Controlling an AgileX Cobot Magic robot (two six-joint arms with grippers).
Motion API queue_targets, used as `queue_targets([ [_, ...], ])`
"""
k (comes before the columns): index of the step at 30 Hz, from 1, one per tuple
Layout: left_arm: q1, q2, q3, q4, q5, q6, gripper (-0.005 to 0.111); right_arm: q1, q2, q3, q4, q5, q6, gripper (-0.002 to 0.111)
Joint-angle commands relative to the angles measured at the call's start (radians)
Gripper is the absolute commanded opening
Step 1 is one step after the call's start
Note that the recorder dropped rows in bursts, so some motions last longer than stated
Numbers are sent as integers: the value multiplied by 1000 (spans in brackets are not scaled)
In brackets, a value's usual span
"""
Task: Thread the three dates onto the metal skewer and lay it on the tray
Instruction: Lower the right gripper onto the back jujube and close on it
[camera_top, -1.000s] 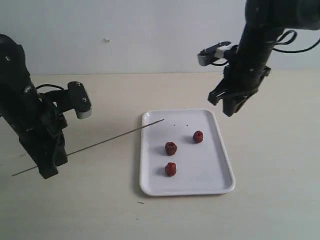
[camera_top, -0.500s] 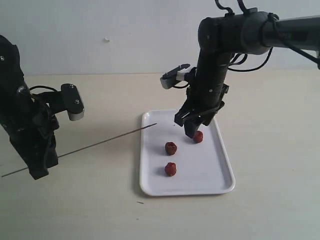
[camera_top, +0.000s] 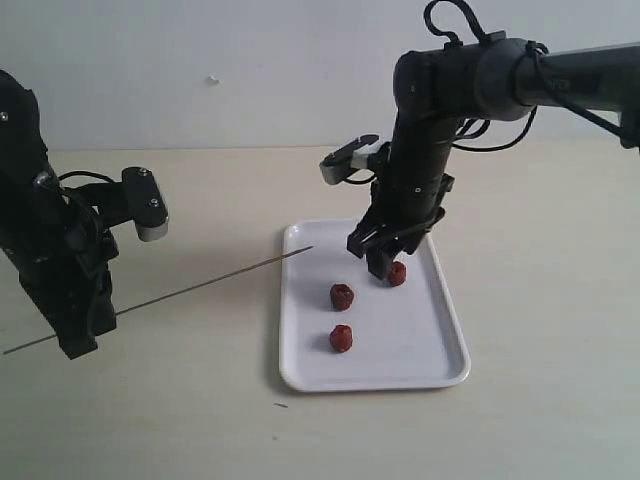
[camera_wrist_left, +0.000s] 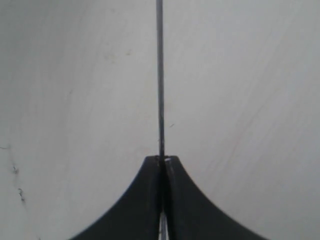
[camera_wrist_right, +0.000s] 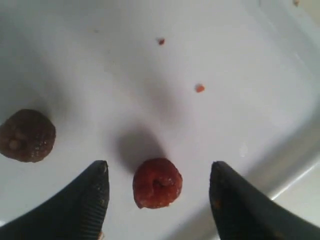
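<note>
Pale beige desk (camera_top: 180, 420) before a plain light wall (camera_top: 250, 70). On the desk, right of the middle in the exterior view, the tray (camera_top: 425, 350), white and glossy. On the tray, the three dates (camera_top: 342, 296), all loose, none threaded: far date (camera_top: 397, 273) toward the tray's right rim, middle date (camera_top: 342, 296) nearer the left rim, near date (camera_top: 341, 338) close in front of the middle one. A few small red crumbs (camera_wrist_right: 199, 88) on the tray floor beyond the far date.

Astride the far date, the right fingers (camera_wrist_right: 85, 205), spread wide, one on each side, with a clear gap to the fruit on both. Tips low over the tray; contact with it not possible to tell. Right arm (camera_top: 420, 150) standing steeply above.

Further left, the metal skewer (camera_top: 200, 286), lifted off the desk and tilted, pointed end over the tray's left rim, blunt end jutting out behind the left fingers (camera_wrist_left: 140, 200). Left fingers pressed together, pinching the skewer partway along its length. Left arm (camera_top: 50, 230) well apart from the tray.
</note>
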Motion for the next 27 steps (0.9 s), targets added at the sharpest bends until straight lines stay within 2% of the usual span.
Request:
queue_targets([
  [1,2,-2,4,-13,-3,-1,0,0,26,-7,-5,-9,-9,58],
  [7,2,-2,4,-13,-5,-1,0,0,30,-7,-5,44,-42,58],
  [27,2,-2,4,-16,-17,0,0,0,72,-7,-5,22,-72,58],
])
